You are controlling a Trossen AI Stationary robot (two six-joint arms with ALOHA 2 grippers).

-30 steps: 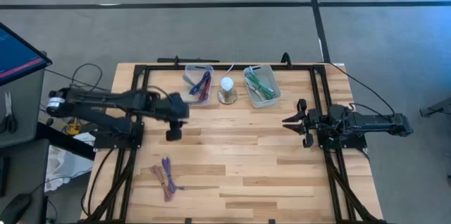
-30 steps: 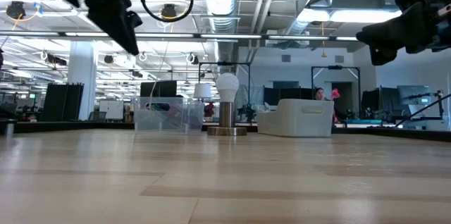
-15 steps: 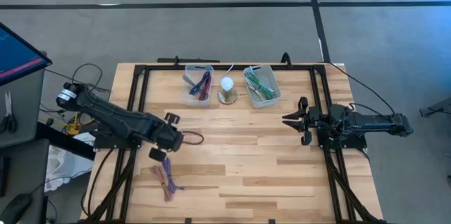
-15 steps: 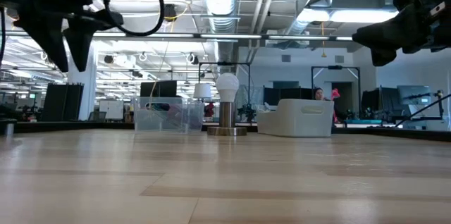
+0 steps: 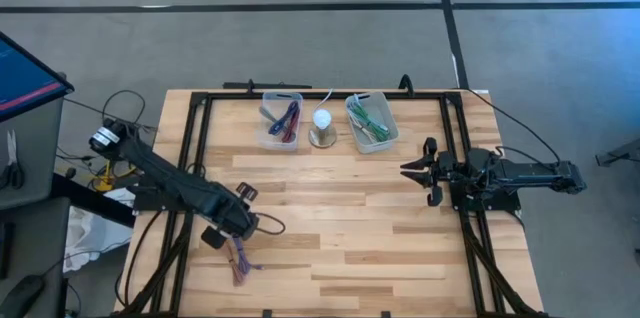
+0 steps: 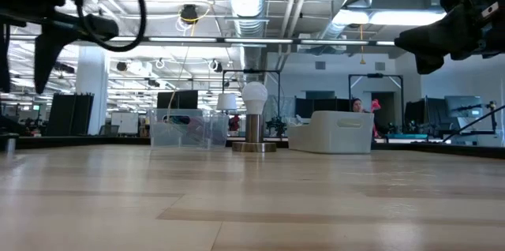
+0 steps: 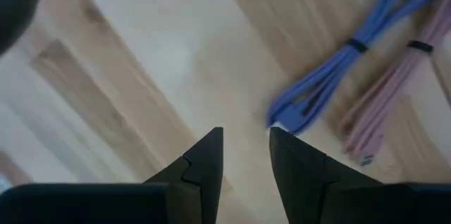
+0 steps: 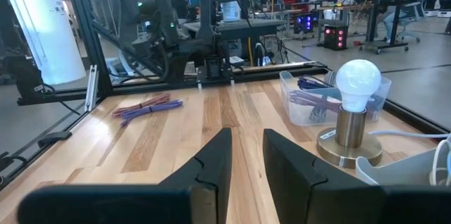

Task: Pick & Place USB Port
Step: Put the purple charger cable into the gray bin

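Pale wood planks make up the table [image 5: 340, 238], framed by black rails, with an open workshop of ducts and desks behind it. Since a second ago the left arm has swung away from the back bins toward the near left part of the table; the left gripper [image 5: 222, 237] now hangs low beside the loose cables, its fingers [image 7: 204, 157] parted by a narrow gap and holding nothing. Just off those fingertips lies a blue USB cable [image 7: 338, 62], and touching it a pink one [image 7: 391, 90]; from above the two read as one small bundle [image 5: 238, 256] near the front left. The right gripper [image 5: 412, 171] has not shifted, parked over the right side, jaws slightly apart and empty.

Counting up: two arms, two bins at the back, the left bin [image 5: 281, 119] with blue and red cables, the right bin [image 5: 371, 122] with green ones, and one white bulb lamp [image 5: 321, 126] standing between them.
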